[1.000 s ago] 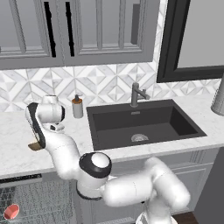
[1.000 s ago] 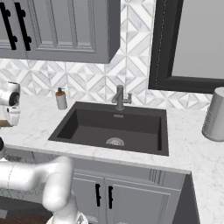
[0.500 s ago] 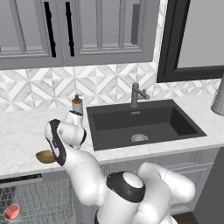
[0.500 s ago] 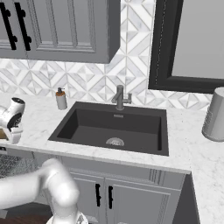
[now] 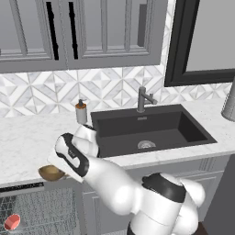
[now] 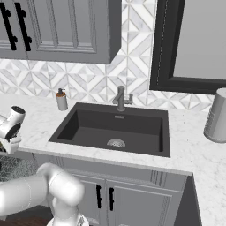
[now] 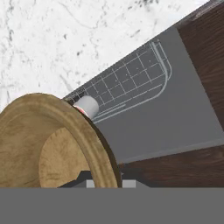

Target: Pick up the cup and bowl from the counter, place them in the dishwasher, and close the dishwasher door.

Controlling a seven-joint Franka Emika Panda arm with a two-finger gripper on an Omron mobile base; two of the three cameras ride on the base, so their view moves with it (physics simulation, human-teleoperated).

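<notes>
My gripper (image 5: 58,167) is shut on the rim of the brown wooden bowl (image 5: 50,173), holding it just past the front edge of the white marble counter (image 5: 27,142), above the open dishwasher (image 5: 41,211). In the hand view the bowl (image 7: 41,144) looms close at the lower left, my gripper (image 7: 107,181) clamped on its edge. The cup (image 5: 12,221), grey with a salmon-red inside, lies in the wire rack below. It also peeks out behind the bowl's rim as the cup (image 7: 86,106). The dishwasher door (image 7: 175,113) hangs open and flat.
A soap bottle (image 5: 81,111) stands left of the dark sink (image 5: 151,131) and its faucet (image 5: 143,99). At the counter's far right is a grey canister (image 6: 217,115). The wire rack (image 6: 15,170) sits pulled out under the counter edge. Dark wooden floor (image 7: 175,166) lies beyond the door.
The arm has carried the bowl forward and down from over the counter to beyond its front edge, above the dishwasher rack. The grip has stayed closed.
</notes>
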